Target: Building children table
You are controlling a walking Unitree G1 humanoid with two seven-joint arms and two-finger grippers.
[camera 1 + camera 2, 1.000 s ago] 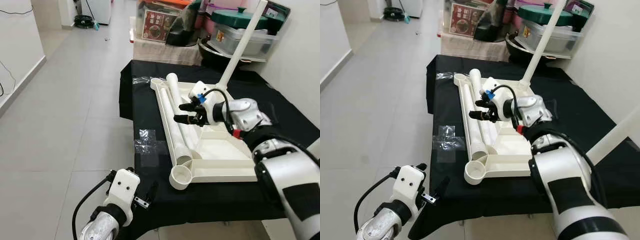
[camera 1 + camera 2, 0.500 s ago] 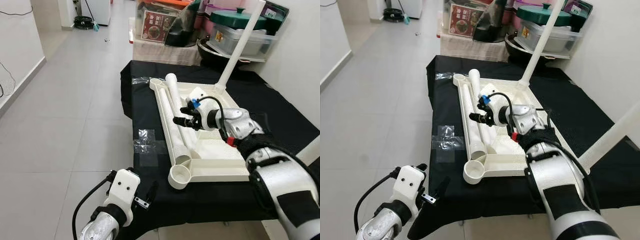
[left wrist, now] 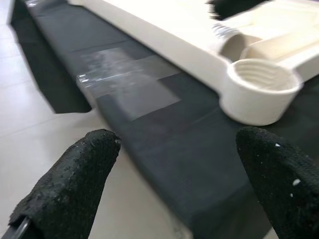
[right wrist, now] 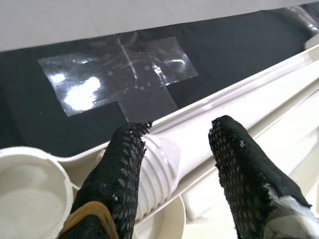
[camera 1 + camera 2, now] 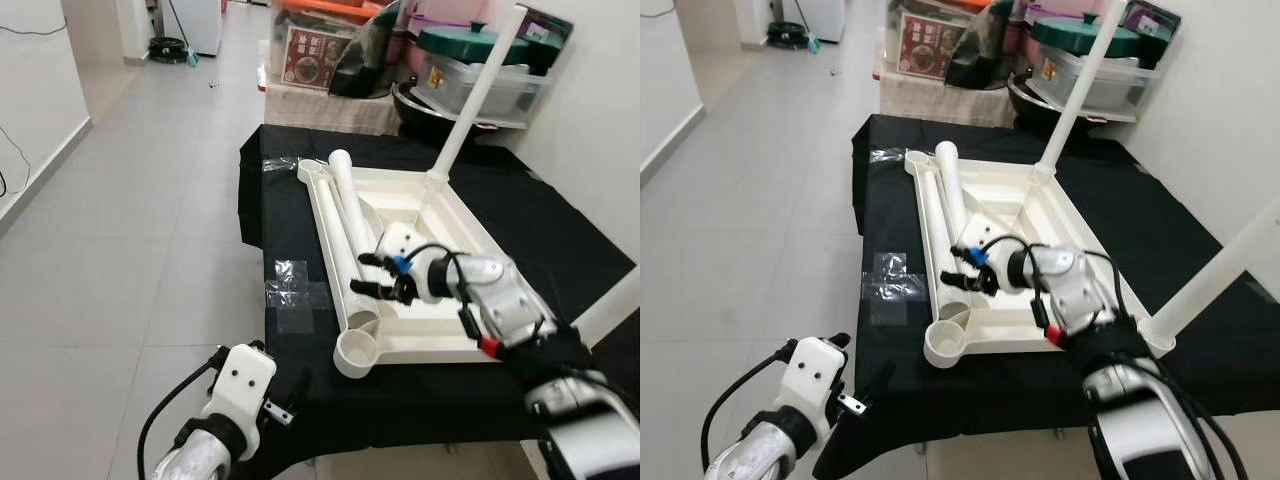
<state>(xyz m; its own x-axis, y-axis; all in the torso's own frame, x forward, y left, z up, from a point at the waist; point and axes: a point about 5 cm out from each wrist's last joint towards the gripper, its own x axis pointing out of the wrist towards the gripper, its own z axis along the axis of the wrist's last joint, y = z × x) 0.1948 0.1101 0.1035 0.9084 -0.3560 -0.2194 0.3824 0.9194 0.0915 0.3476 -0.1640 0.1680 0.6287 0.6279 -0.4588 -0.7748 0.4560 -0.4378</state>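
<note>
Right now the right gripper (image 5: 378, 277), fingers apart, straddles the threaded end of the loose white plastic table leg (image 5: 349, 228) lying along the left edge of the upturned cream plastic tabletop (image 5: 440, 260) on the black-draped table (image 5: 560, 225). Squeezed off-centre, the round leg could roll away. The left gripper (image 3: 174, 169) is held spread by the table's near left corner.

A home: pale tiled floor (image 5: 130, 230), a black-draped desk (image 5: 300, 370), and beyond its far edge a cluttered shelf of lidded plastic storage boxes (image 5: 480, 70) and a dark wok (image 5: 420, 100).
</note>
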